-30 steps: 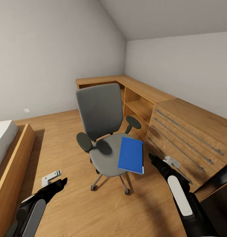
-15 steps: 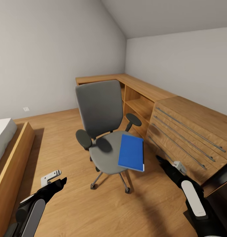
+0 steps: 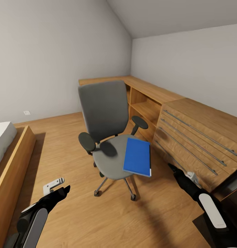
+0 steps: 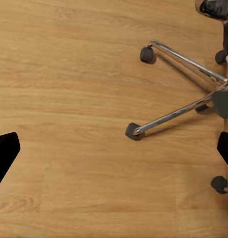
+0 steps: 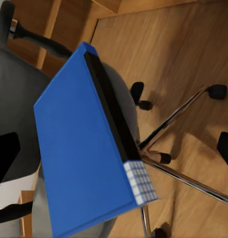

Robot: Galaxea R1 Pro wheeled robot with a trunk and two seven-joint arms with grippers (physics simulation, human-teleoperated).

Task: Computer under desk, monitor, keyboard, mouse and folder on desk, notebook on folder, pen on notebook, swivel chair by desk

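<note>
The folder (image 3: pixel 137 157) is seen lying flat on the seat of the chair (image 3: pixel 109 137), overhanging its right front edge, on a wooden floor (image 3: pixel 73 193) beside a light wooden cabinet (image 3: pixel 197 137). The left gripper (image 3: pixel 58 188) and right gripper (image 3: pixel 173 169) are held low, jaws spread apart, empty, clear of the chair.

Two arms clad in glossy black shells are seen in the head view. The left arm (image 3: pixel 32 220) carries a long rounded light-grey panel along its forearm and a black cylindrical joint beside it. A small pale-grey bracket with holes (image 3: pixel 53 185) is mounted just behind the black jaws. The right arm (image 3: pixel 204 203) bears a white oval panel, with a pale-grey bracket behind its jaws.
</note>
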